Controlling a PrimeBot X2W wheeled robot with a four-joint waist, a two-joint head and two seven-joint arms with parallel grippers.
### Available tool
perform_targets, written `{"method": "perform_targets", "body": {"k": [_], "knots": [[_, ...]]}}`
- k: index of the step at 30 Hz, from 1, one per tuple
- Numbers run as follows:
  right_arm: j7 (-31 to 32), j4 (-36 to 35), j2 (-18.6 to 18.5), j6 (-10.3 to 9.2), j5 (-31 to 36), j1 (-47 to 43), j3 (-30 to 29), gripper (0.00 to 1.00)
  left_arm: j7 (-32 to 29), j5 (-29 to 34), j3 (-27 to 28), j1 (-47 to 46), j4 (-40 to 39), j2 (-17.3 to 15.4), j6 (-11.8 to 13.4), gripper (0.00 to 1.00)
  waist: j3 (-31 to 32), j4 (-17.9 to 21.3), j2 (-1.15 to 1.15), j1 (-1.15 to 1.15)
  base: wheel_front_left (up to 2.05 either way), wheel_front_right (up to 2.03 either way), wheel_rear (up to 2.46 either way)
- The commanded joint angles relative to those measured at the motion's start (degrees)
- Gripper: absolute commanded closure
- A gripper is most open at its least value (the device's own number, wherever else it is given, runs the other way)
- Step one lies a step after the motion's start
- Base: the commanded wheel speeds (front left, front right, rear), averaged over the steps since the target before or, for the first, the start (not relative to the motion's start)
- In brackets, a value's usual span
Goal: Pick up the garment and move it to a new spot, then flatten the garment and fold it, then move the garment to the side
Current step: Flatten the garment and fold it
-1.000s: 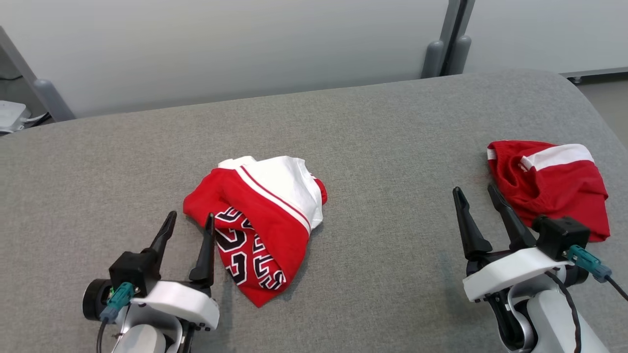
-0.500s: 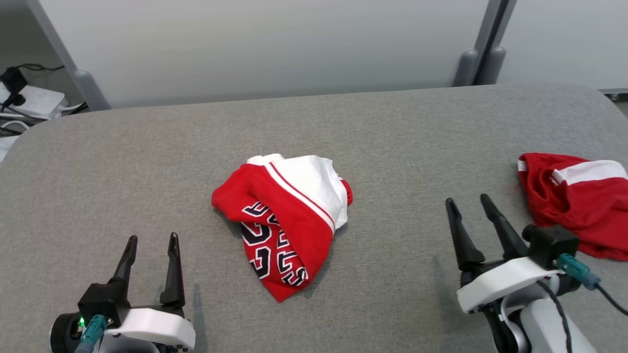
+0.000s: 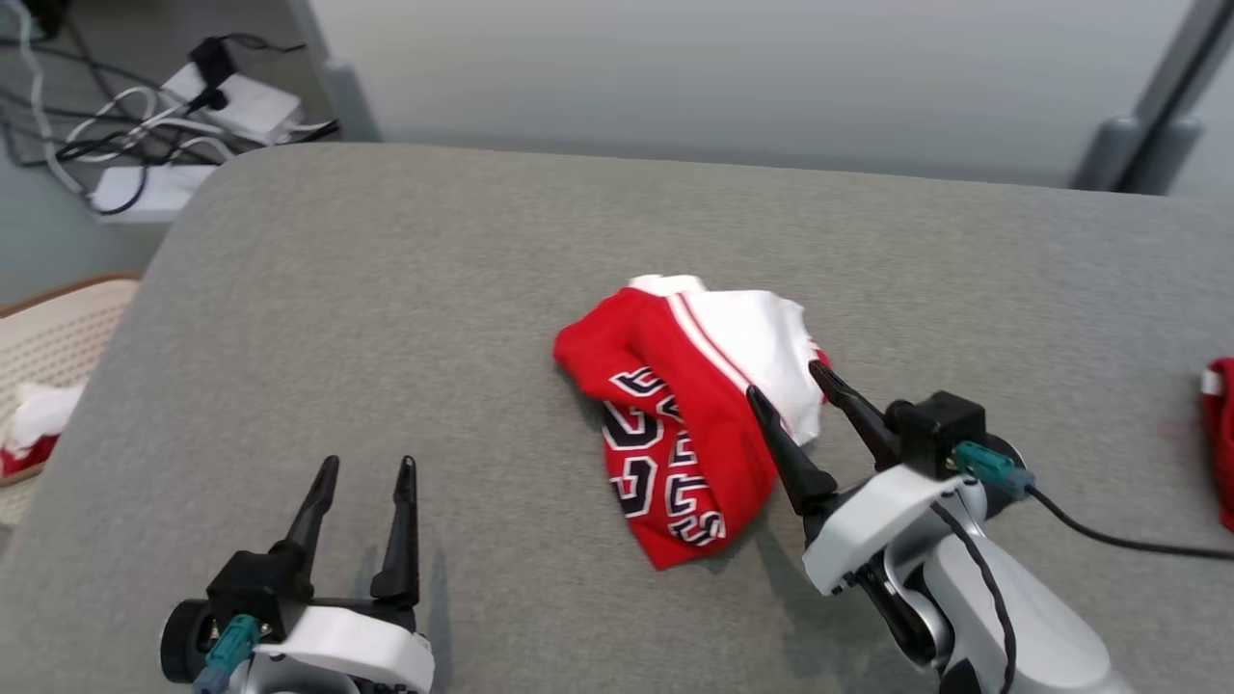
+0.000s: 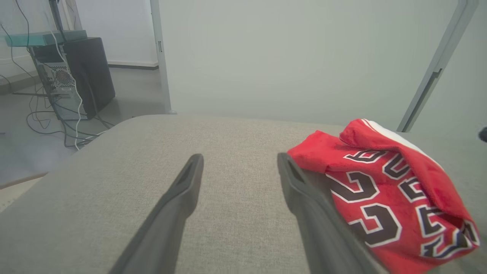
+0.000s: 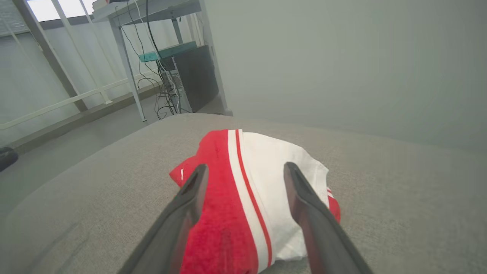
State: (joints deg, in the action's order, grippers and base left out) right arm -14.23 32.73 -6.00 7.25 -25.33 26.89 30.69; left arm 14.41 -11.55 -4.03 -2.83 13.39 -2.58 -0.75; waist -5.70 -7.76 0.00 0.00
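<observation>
One broad worktop (image 3: pixel 386 289), covered in grey fabric and rounded at the corners, spreads out before me, with a pale partition (image 3: pixel 675 77) standing behind its far edge. Near the middle of it, a little to my right, lies the jersey (image 3: pixel 675 386), bunched in a heap. Its near side is red cloth with black-and-white block figures, and its far side is a white panel edged by a thin red stripe. My right hand (image 3: pixel 783 379) is at the jersey's right edge, its two dark fingers spread wide and holding nothing. In my right wrist view one finger shows over the red part and the other over the white, with the stripe between them, though I cannot tell whether the tips touch the cloth. My left hand (image 3: pixel 369 465) is likewise spread wide and empty, over bare worktop at my near left, apart from the jersey, fingers pointing away from me. At my far right a second red garment (image 3: pixel 1220 434) lies on the worktop, only partly in sight. Off the worktop to my left is a pale basket (image 3: pixel 58 337) with some white and red cloth in it. Beyond it, on the floor, are white power strips (image 3: pixel 231 96) with tangled cables.
</observation>
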Motion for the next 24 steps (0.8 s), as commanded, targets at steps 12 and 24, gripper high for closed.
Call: {"method": "perform_targets", "body": {"k": [12, 24], "knots": [[0.42, 14.21, -0.61, 0.24, -4.65, 12.14, 2.86, 0.00, 0.59, -3.70, -3.82, -3.78, -2.64, -0.31, 1.34, 0.00, -3.46, -11.50, 0.00, 0.00, 0.00, 0.00, 0.00], [0.90, 20.52, -0.55, 0.24, -11.33, 16.31, 6.88, 1.00, 0.59, -4.59, -4.78, -4.75, -3.10, -0.31, 1.72, 0.00, -5.02, -13.31, 0.00, 0.00, 0.00, 0.00, 0.00]]}}
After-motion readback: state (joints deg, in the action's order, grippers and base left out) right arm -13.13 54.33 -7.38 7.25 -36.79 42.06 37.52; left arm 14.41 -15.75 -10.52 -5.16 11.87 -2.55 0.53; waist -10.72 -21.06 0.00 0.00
